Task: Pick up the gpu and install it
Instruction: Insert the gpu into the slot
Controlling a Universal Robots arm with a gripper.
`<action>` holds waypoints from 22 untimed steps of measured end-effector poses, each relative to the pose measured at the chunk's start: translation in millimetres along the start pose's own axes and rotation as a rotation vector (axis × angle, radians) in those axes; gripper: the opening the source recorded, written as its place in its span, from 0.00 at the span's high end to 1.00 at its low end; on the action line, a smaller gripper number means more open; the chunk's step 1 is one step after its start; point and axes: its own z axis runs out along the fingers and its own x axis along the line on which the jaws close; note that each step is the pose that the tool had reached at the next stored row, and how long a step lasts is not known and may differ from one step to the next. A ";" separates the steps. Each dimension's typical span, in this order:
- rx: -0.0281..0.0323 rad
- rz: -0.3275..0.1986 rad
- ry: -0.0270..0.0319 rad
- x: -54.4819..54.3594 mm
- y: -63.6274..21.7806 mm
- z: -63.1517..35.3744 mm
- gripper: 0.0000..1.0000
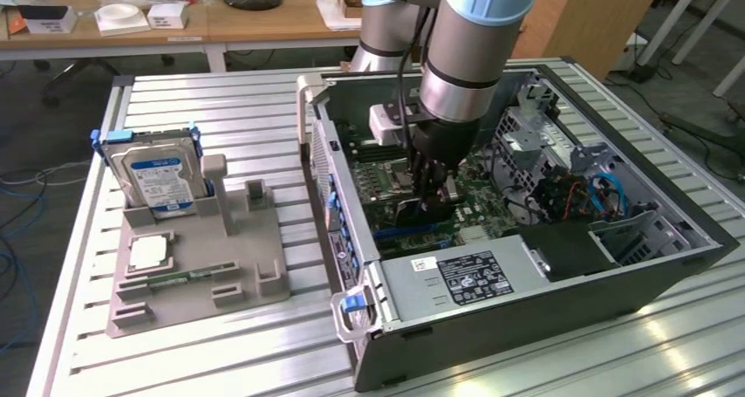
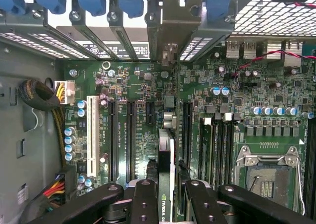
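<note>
Between my gripper's [image 2: 166, 187] black fingers [image 2: 144, 201] I see the gpu [image 2: 166, 152] edge-on, a slim strip with a green logo. The fingers are shut on it. Its pale metal bracket [image 2: 173, 26] reaches to the row of rear slot openings with blue clips. The card hangs over the green motherboard [image 2: 133, 80], in line with the long black expansion slots [image 2: 131, 135]; whether it touches one I cannot tell. In the exterior view the gripper [image 1: 428, 192] is deep inside the open computer case [image 1: 524, 310], with the dark gpu [image 1: 410, 212] below its fingers.
An empty processor socket [image 2: 269, 177], memory slots [image 2: 222, 145] and cable bundles [image 2: 49, 100] surround the card. Outside the case, a grey fixture [image 1: 198, 266] carries a silver hard drive with blue label [image 1: 163, 174], a processor chip [image 1: 152, 253] and a green memory stick [image 1: 174, 277].
</note>
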 end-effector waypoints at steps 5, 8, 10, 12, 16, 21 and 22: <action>0.0001 0.000 -0.0003 0.0 0.1 1.4 0.74; -0.0001 0.000 -0.0001 0.0 0.1 1.7 0.74; 0.0000 0.000 0.0000 0.0 0.1 1.8 0.74; 0.0000 0.000 -0.0001 0.0 0.1 1.9 0.74; 0.0000 0.000 -0.0002 0.0 0.1 1.9 0.74; 0.0000 0.000 -0.0002 0.0 0.1 1.9 0.74; 0.0000 0.000 -0.0002 0.0 0.1 1.9 0.74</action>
